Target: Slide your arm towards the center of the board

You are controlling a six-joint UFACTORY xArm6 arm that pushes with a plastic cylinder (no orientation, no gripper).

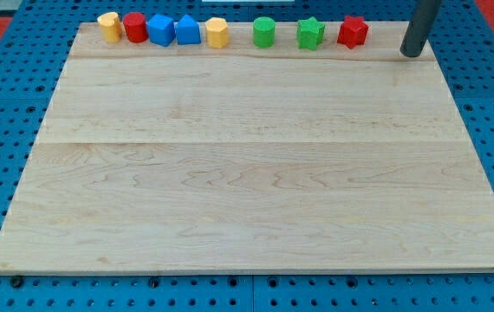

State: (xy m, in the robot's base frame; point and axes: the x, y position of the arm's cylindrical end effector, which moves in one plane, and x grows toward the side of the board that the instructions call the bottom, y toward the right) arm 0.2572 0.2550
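Observation:
My tip [412,55] rests at the board's top right corner, to the right of the red star block [352,32]. Along the view's top edge of the wooden board [247,191] stands a row of blocks: a yellow block [108,26], a red cylinder [135,27], a blue cube [161,29], a blue house-shaped block [187,31], a yellow hexagon [217,32], a green cylinder [264,32], a green star [310,34] and the red star. The tip touches none of them.
The board lies on a blue perforated table [4,104]. A red area [13,22] shows at the view's top corners.

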